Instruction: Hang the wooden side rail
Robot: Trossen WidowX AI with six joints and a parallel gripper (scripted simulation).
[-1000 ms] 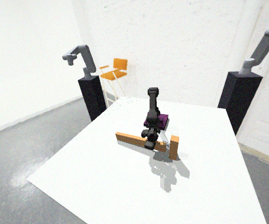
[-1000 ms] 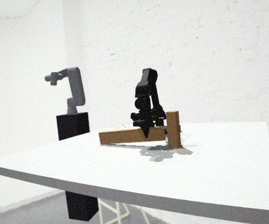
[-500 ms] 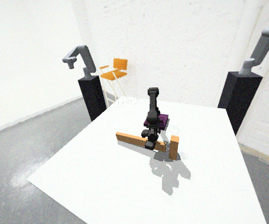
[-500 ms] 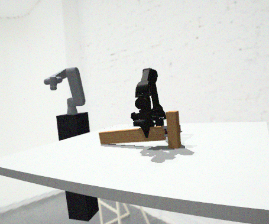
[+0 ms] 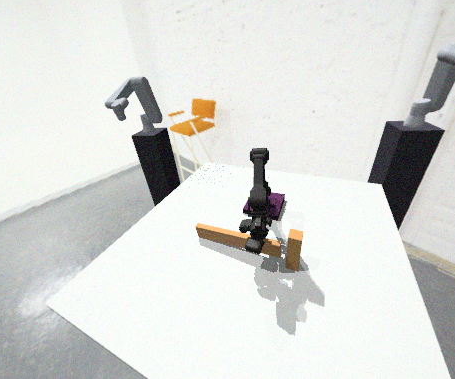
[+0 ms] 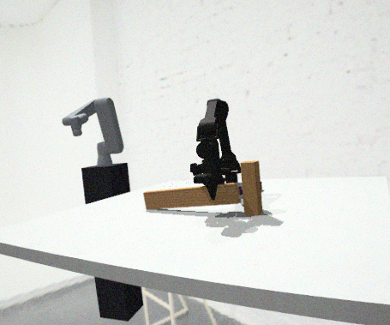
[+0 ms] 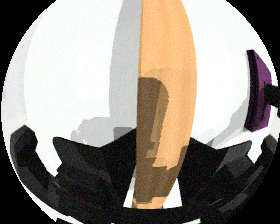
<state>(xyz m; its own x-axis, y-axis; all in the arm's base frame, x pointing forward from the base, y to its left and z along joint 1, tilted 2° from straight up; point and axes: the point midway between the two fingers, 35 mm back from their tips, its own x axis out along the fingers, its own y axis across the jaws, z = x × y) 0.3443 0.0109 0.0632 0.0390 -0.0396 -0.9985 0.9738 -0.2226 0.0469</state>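
Observation:
The wooden side rail [image 5: 219,234] [image 6: 171,197] [image 7: 172,60] slopes gently, its far left end low at the table and its post end raised a little above it. My gripper [image 5: 255,245] [image 6: 213,193] [image 7: 162,145] is shut on the rail near the post end, one finger on each side. The headboard post [image 5: 294,253] [image 6: 251,189] stands upright just right of the rail's end. A narrow gap shows between them in the top view; in the exterior view they look nearly touching. The steel hooks, the slot and the pins cannot be made out.
A purple block [image 5: 277,205] [image 7: 260,95] lies behind the rail at the arm's base. The white table [image 5: 174,298] [image 6: 149,243] has its front edge well in front of the rail. Two grey arms on black pedestals [image 5: 156,165] [image 5: 406,158] and an orange chair [image 5: 192,125] stand beyond the table.

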